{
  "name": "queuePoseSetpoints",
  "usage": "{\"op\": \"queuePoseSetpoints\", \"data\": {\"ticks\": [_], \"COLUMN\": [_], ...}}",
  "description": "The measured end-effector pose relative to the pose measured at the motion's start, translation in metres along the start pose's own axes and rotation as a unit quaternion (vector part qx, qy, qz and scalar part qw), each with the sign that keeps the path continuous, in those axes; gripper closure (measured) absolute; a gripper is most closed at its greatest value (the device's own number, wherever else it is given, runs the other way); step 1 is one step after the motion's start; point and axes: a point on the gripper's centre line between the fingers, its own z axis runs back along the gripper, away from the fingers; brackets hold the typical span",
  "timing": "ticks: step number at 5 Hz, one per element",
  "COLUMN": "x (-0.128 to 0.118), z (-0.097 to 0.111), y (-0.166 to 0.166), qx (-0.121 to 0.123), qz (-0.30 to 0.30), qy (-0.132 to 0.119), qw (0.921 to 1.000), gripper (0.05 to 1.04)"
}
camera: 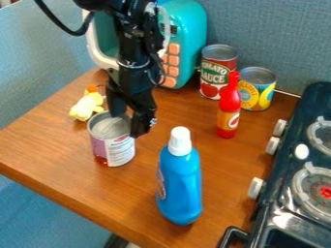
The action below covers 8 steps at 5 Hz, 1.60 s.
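The can (111,145) stood upright on the table (55,150), beyond the blue bottle (180,179). The pincer (128,125) hung at its rim, wide (whether it touched, I couldn't tell). I judged the approach about done, with closing on the can left.

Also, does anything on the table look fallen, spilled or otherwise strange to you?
Nothing looks spilled or damaged. Only the yellow toy beside the can at the tool looks a little odd: it seems slumped over on the table.
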Motion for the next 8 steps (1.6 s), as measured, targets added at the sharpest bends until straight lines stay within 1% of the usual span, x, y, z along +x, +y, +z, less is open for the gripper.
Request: {"op": "queuePoseSetpoints", "data": {"ticks": [1, 2, 3, 4, 5, 6, 7, 8], "x": [-0.007, -0.016, -0.02, -0.022, -0.027, -0.006, 0.024, 0.042], "z": [0.003, -0.001, 0.0, -0.003, 0.001, 0.038, 0.073, 0.081], "y": [0.018, 0.031, 0.045, 0.062, 0.066, 0.041, 0.01, -0.015], "qx": [0.011, 0.005, 0.018, 0.022, 0.005, -0.083, -0.123, -0.18], "qz": [0.009, 0.031, 0.048, 0.067, 0.074, 0.05, 0.016, 0.005], "qy": [0.014, 0.036, 0.054, 0.07, 0.076, 0.006, -0.051, -0.085], "qw": [0.9998, 0.9988, 0.9973, 0.9951, 0.9944, 0.9953, 0.991, 0.98], "gripper": [0.083, 0.083, 0.083, 0.083, 0.083, 0.083, 0.083, 0.083]}}
